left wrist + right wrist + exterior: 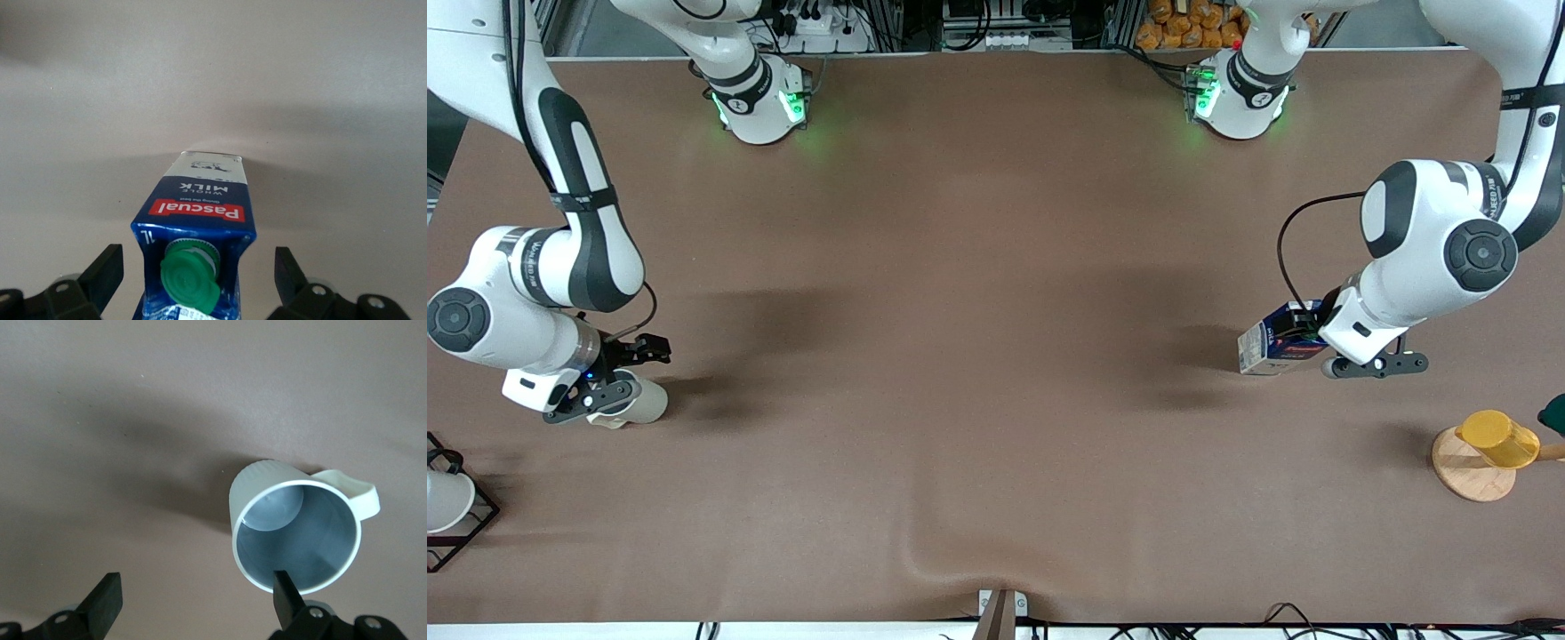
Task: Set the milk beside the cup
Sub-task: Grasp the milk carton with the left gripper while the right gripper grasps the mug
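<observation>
From my remote station, I see the left gripper (198, 280) high at the left arm's end of the brown bench (996, 356), fingers (103, 270) spread wide with the milk (197, 227) standing between them, touching neither. At the right arm's end, the right gripper (197, 597) hangs over the cup (297, 530), fingers apart, one above its rim, the other clear beside it.

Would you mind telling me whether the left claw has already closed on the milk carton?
No, in the left wrist view the left claw stands open, its fingers apart from the sides of the milk carton between them.
</observation>
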Motion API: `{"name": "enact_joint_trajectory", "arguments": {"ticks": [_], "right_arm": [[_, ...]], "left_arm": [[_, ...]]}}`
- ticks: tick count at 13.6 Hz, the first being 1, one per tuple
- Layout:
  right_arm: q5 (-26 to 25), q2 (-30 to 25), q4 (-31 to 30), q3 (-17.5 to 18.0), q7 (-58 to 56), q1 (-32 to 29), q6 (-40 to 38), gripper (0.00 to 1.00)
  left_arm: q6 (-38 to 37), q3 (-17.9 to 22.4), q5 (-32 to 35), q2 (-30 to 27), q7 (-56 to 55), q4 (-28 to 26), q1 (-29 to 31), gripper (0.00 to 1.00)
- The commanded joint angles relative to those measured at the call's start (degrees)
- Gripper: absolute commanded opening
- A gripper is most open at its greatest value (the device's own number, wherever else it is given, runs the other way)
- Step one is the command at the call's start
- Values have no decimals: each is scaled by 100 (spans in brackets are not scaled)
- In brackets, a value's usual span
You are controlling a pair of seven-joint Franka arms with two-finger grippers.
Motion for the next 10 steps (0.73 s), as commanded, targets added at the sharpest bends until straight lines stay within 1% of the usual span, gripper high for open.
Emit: {"name": "enact_joint_trajectory", "arguments": {"ticks": [1, 3, 4, 5, 7, 8, 9, 10], "right_arm": [[-43, 154, -58, 51, -76, -102, 242, 100], [-52, 348, -14, 51, -102, -172, 585, 100], [-52, 401, 12, 51, -163, -199, 621, 100], [-52, 428, 12, 51, -164, -225, 630, 100], [-43, 542, 30, 51, -164, -243, 639, 100], [-43, 612, 47, 51, -172, -269, 709, 75], [-43, 656, 47, 51, -225, -269, 753, 34], [-43, 665, 47, 51, -277, -260, 762, 3]], "left_arm": [[90, -27, 112, 46, 52, -45, 36, 100], [81, -27, 112, 73, 52, -46, 27, 89], [73, -27, 112, 82, 52, -46, 27, 83], [46, -27, 112, 73, 52, -63, 27, 79], [11, -36, 112, 64, 52, -98, 27, 74], [11, -36, 112, 21, 43, -168, 27, 70], [-33, -36, 112, -15, 43, -186, 27, 66], [-103, -36, 112, -15, 43, -186, 19, 64]]}}
